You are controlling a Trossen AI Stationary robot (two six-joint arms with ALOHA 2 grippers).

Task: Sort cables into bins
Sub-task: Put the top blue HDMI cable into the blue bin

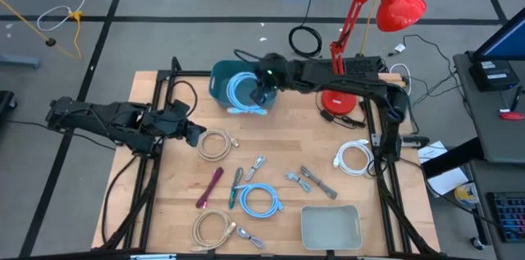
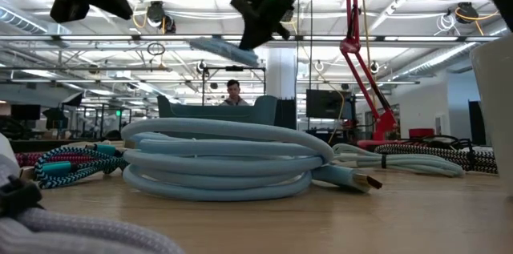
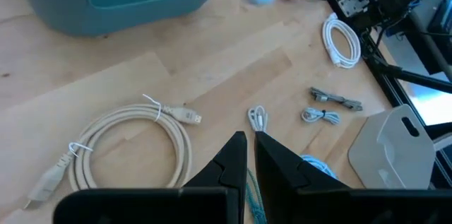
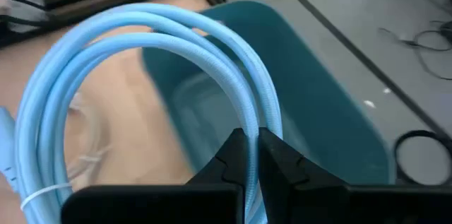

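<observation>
My right tool (image 1: 264, 88) is clamped shut on a light blue cable coil (image 1: 244, 93), hanging over the teal tub (image 1: 220, 79). My left tool (image 1: 195, 133) is closed and empty, just beside the beige coil (image 1: 215, 144), nearer than the tub.

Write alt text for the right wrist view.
The right gripper is shut on a light blue cable coil, holding it above the dark teal bin. Wooden table and grey floor show behind.

Overhead looks straight down, low camera level — both share the teal tub (image 1: 223, 79)
</observation>
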